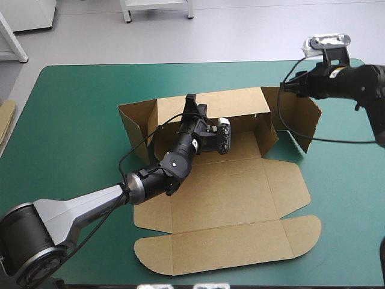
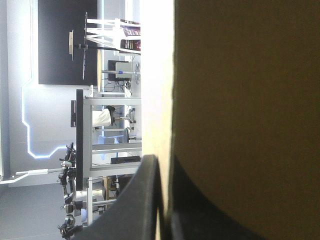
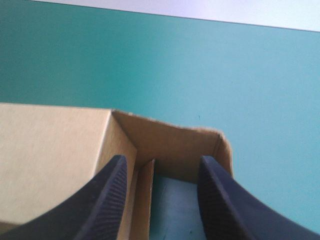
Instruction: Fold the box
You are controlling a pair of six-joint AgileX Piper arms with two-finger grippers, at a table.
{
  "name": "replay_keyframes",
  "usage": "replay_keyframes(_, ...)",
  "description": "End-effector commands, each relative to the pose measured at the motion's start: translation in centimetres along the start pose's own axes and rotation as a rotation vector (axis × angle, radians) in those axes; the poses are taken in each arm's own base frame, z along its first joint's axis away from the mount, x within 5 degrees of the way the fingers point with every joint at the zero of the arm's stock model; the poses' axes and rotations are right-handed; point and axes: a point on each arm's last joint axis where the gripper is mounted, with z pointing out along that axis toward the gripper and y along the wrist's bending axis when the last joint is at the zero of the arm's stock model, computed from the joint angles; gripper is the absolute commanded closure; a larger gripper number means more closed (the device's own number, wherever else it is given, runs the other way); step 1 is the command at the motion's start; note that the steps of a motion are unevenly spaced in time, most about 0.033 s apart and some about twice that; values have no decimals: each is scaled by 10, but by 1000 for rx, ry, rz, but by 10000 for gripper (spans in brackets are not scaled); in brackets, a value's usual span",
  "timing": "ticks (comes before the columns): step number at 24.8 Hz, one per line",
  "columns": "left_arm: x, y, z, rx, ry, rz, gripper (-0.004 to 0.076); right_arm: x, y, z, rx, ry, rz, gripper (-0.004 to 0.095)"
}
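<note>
The brown box (image 1: 222, 198) lies in the middle of the teal-green table, its back wall (image 1: 222, 102) raised and its lid panel flat toward the front edge. My left gripper (image 1: 191, 100) sits at the top edge of the back wall, shut on the board (image 2: 240, 100), which runs between its fingers (image 2: 135, 200). My right gripper (image 1: 283, 88) hovers over the box's far right corner, where a side flap (image 1: 299, 115) stands up. It is open, its fingers (image 3: 116, 192) astride the top of the corner walls (image 3: 170, 142).
Another side flap (image 1: 135, 124) stands up at the box's left end. An edge of more board (image 1: 5, 117) shows at the table's left edge. Bare teal-green cover (image 1: 66, 132) surrounds the box on the left and right.
</note>
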Motion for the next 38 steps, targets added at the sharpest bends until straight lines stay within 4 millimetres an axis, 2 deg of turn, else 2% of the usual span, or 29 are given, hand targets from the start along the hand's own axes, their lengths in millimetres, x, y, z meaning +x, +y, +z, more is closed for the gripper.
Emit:
replay_keyframes(1,1,18,-8,-43,6,-70,732,-42,-8,2,17,-103,-13,490)
replay_keyframes(4,1,18,-8,-43,6,-70,732,-57,-14,35,11,-66,-18,490)
replay_keyframes(6,1,18,-8,-43,6,-70,732,-61,-21,69,11,-32,-18,510)
replay_keyframes(10,2,18,-8,-46,11,-70,732,-53,-31,104,34,47,-26,736)
replay_keyframes(13,3,19,-8,-55,27,-70,732,-41,-33,120,28,145,-32,833)
replay_keyframes(14,3,19,-8,-58,31,-70,732,-36,-33,121,18,196,-51,873)
replay_keyframes(18,3,19,-8,-56,29,-70,732,-28,-31,119,-7,290,-79,882)
replay_keyframes(25,3,19,-8,-55,27,-72,732,-34,-20,108,-107,249,-59,882)
replay_keyframes(32,3,19,-8,-55,27,-72,732,-34,-18,101,-112,246,-70,881)
replay_keyframes(38,3,19,-8,-54,26,-72,732,-8,-17,105,-136,343,-78,880)
